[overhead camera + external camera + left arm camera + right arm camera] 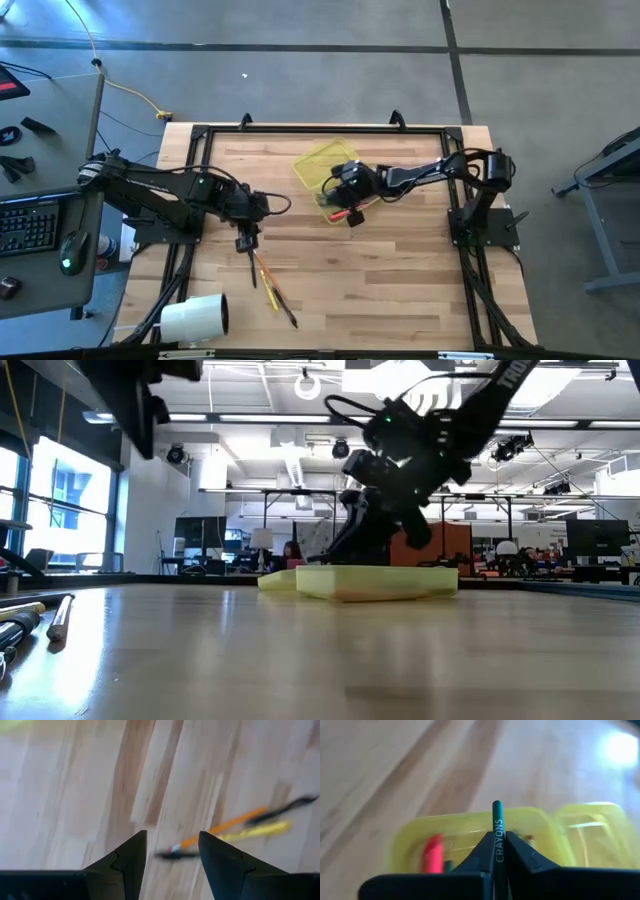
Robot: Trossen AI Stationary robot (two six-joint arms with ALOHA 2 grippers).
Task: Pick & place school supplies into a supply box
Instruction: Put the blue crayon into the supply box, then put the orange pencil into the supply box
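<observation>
My right gripper (498, 851) clenches a green crayon (497, 827) above the supply box (470, 840), lined up to drop it; my left gripper (172, 851) hangs released over pencils (235, 827) on the table (400, 280).

Pale planked wood table (400, 270), satin-smooth; translucent, perhaps glossy, yellow-green plastic supply box (470, 837).

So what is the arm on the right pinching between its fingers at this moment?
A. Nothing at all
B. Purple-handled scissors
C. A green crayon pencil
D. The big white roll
C. In its own wrist view the right gripper is shut on a thin green crayon pencil with CRAYONS printed along it, pointing at the open supply box just ahead of it.
</observation>
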